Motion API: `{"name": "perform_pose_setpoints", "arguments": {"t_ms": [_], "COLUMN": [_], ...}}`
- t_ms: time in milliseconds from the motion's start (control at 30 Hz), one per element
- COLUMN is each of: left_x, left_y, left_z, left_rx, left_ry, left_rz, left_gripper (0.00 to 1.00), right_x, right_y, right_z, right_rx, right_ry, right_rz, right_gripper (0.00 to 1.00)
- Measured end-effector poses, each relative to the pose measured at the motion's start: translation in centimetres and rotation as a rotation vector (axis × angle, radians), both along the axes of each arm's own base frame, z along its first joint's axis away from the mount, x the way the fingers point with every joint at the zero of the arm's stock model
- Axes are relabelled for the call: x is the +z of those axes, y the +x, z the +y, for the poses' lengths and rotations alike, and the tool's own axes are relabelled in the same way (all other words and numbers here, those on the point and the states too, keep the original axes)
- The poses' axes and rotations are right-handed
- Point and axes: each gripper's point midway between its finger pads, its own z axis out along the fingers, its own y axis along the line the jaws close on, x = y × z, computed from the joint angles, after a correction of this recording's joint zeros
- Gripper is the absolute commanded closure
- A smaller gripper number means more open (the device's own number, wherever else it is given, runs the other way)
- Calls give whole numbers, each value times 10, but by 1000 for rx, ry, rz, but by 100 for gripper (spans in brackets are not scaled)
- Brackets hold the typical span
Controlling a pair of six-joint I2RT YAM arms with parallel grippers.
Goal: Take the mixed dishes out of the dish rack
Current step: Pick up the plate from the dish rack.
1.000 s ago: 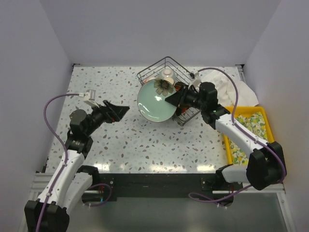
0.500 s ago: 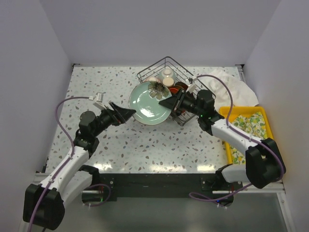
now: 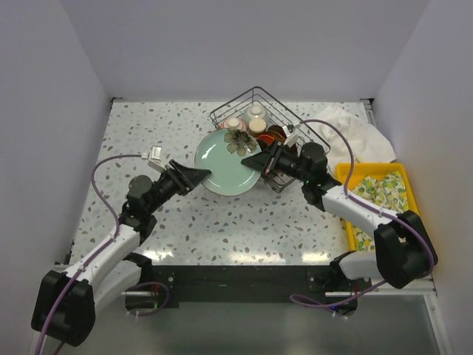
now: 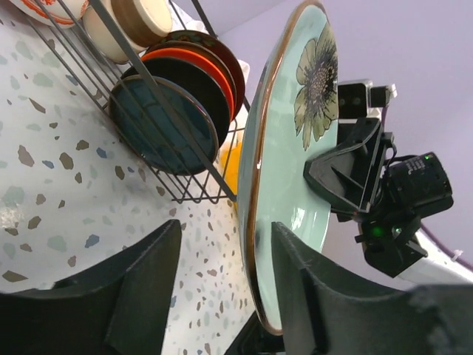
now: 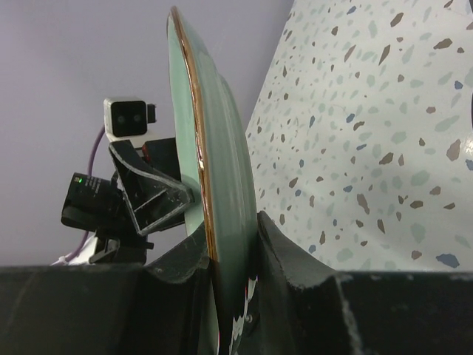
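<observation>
**Teal plate out of the rack, held between our two grippers**

We see the teal plate (image 3: 225, 164) at about 7 o'clock from the dish rack (image 3: 233, 101), apparently raised off the tabletop (image 3: 162, 126), with its flower toward 1 o'clock. The right gripper (image 3: 255, 161) is clenched on the rim at 3 o'clock. The left gripper (image 3: 199, 174) is spread at 8 o'clock, the rim between its fingers but not pinched. We judge the plate stiff, glazed, slippery and breakable, and weighty for a one-edge pinch. We would grip well onto the lip and set it down gently. Darker plates (image 4: 170, 111) and cups (image 3: 256, 112) stand in the rack.
</observation>
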Motion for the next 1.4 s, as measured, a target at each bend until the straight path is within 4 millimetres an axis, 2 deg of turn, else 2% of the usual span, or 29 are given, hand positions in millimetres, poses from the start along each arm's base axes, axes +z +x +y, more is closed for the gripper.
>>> {"name": "perform_pose_setpoints", "arguments": {"t_ms": [400, 500, 667, 800, 933, 967, 1033, 1067, 1200, 1267, 1300, 1400], "left_x": [3, 4, 3, 2, -4, -6, -7, -7, -20, -23, -23, -27], "left_y": [-2, -3, -4, -8, -13, -14, -16, -16, -14, -13, -13, -11], "left_z": [-10, -13, -13, -11, -8, -8, -7, -7, -3, -1, -1, 2], "left_rx": [-9, -19, -13, -7, 2, 2, 6, 9, 40, 51, 55, 78], "left_ry": [-90, -104, -120, -146, -158, -158, -164, -160, -130, -124, -118, -103], "left_rz": [12, 16, 22, 24, 36, 40, 45, 42, 83, 97, 93, 101], "left_gripper": [58, 71, 81, 100, 100, 100, 100, 100, 100, 100, 100, 100], "right_x": [-8, -11, -11, -13, -19, -21, -23, -23, -15, -10, -9, -6], "right_y": [-7, -9, -10, -11, -15, -16, -17, -17, -17, -18, -19, -22], "right_z": [8, 9, 9, 10, 10, 11, 11, 10, 1, -5, -8, -16], "right_rx": [22, 26, 27, 30, 36, 38, 40, 38, 4, -16, -21, -44], "right_ry": [9, 9, 15, 17, 9, 5, -6, -12, -48, -79, -96, -153], "right_rz": [29, 33, 35, 39, 52, 58, 56, 52, -1, -29, -46, -81], "right_gripper": [100, 100, 100, 100, 79, 64, 48, 33, 12, 7, 2, 2]}}
